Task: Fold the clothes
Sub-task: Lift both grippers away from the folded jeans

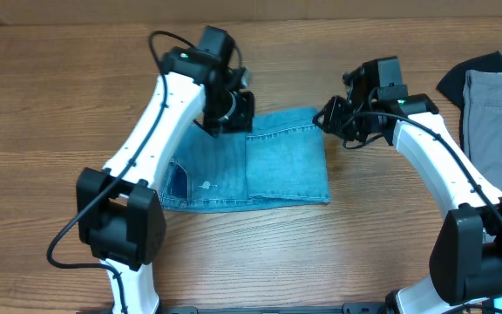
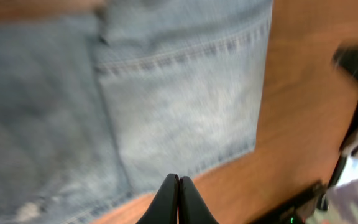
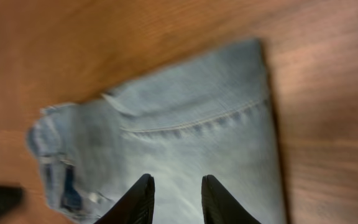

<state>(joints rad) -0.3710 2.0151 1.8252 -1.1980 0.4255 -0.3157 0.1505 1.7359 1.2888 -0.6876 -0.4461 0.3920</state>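
**A:** Where do the jeans sit?

**B:** The jeans (image 1: 273, 161) lie flat on the bench (image 1: 50, 96), about the middle, between the two arms; they are folded into a rough rectangle, with an upper layer whose edge runs down the middle; a small white mark (image 1: 206, 185) shows on the lower left part, beside a darker pocket (image 1: 177, 179).

**A:** And the left pincer?

**B:** The left pincer (image 1: 232, 109) hangs over the middle of the far edge of the denim; in its wrist view the two fingers (image 2: 169, 196) press together, tip to tip, with nothing caught between them; blurred denim and a stitched seam fill the picture beyond.

**A:** The right one?

**B:** The right pincer (image 1: 328, 115) is at the far right corner of the jeans; from its wrist its fingers (image 3: 138, 196) stand narrowly apart over the cloth, the gap bare; whether the tips touch the denim I cannot tell.

**A:** Anything else on the bench?

**B:** Grey trousers (image 1: 495, 113) at the far right edge, lying over a black garment (image 1: 473, 74); both well apart from the jeans.
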